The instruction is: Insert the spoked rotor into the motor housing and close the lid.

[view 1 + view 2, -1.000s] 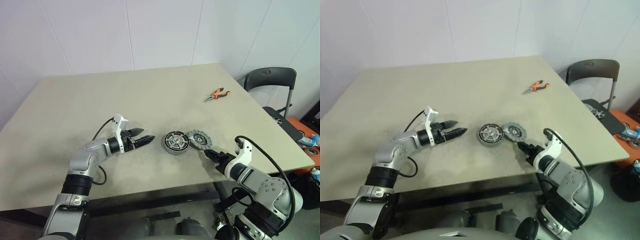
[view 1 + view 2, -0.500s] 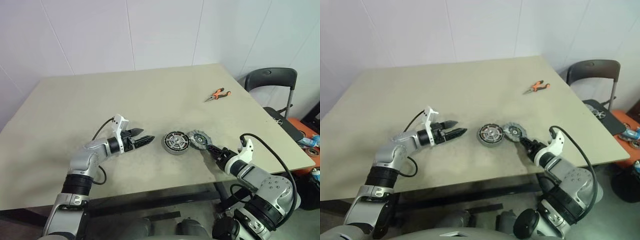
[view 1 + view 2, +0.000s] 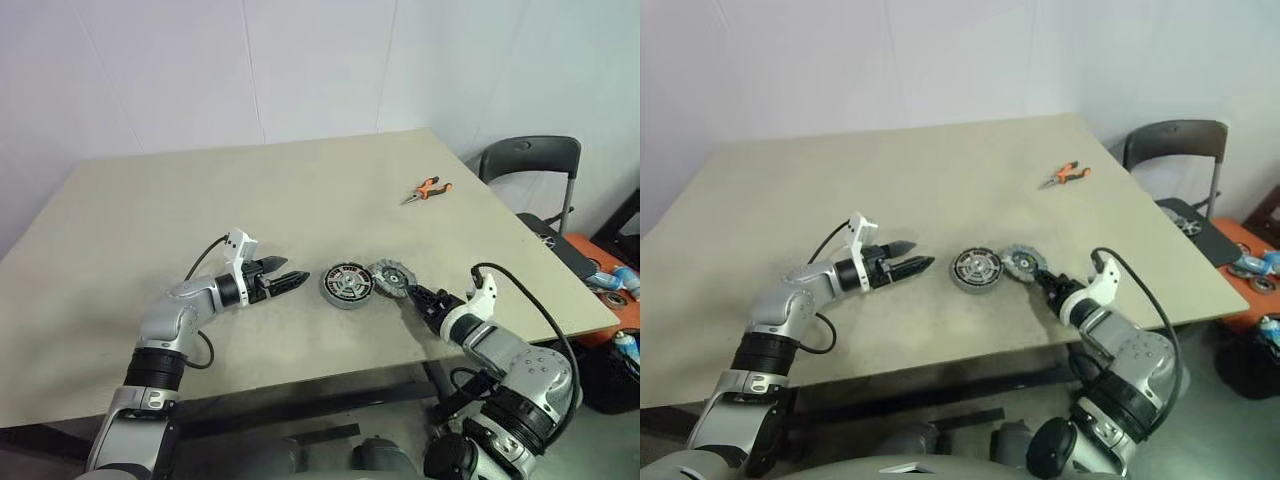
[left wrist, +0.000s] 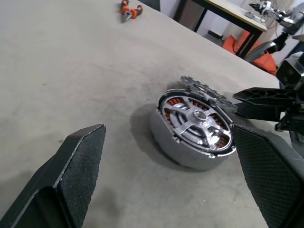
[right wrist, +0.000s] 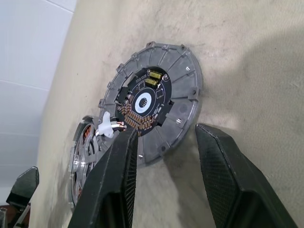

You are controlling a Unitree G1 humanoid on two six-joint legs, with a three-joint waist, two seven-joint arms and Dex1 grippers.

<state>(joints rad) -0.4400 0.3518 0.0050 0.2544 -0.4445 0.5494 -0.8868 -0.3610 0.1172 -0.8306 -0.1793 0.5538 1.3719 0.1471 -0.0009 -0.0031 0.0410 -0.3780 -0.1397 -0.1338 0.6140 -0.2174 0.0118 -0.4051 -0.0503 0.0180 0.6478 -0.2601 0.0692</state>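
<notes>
Left eye view: right claw (image 3: 418,297) spread, now nearer the lid (image 3: 388,278).

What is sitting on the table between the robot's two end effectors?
In the left eye view, the motor housing and the lid right beside it lie between the left end effector and the right end effector.
</notes>
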